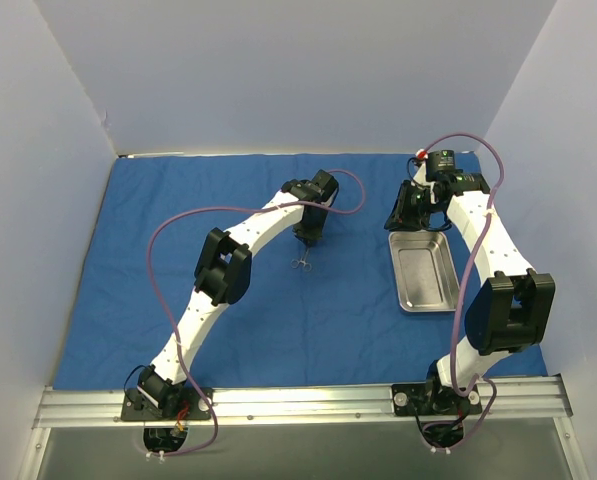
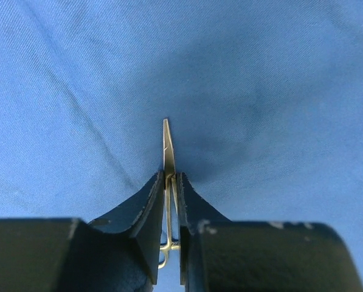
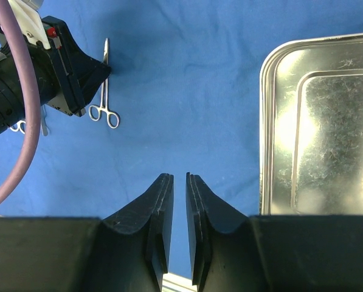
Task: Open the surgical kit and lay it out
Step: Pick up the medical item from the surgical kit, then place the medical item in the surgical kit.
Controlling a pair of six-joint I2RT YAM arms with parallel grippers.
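Note:
The royal-blue cloth (image 1: 128,260) lies spread flat over the table. The shiny steel tray (image 1: 396,262) sits on it at the right; its inside shows nothing but bare metal. My left gripper (image 1: 306,240) points down at mid-cloth and is shut on a thin silver scissor-like instrument (image 2: 167,143). The instrument's tip sticks out past the fingers, at or just above the cloth. In the right wrist view the instrument (image 3: 105,85) shows its ring handles beside the left gripper (image 3: 99,67). My right gripper (image 3: 179,176) hovers by the tray's far end, its jaws nearly together and empty.
Another silver instrument (image 3: 17,125) peeks out from behind the left arm in the right wrist view, mostly hidden. White walls enclose the cloth on three sides. The tray's rim (image 3: 265,121) lies just right of my right fingers.

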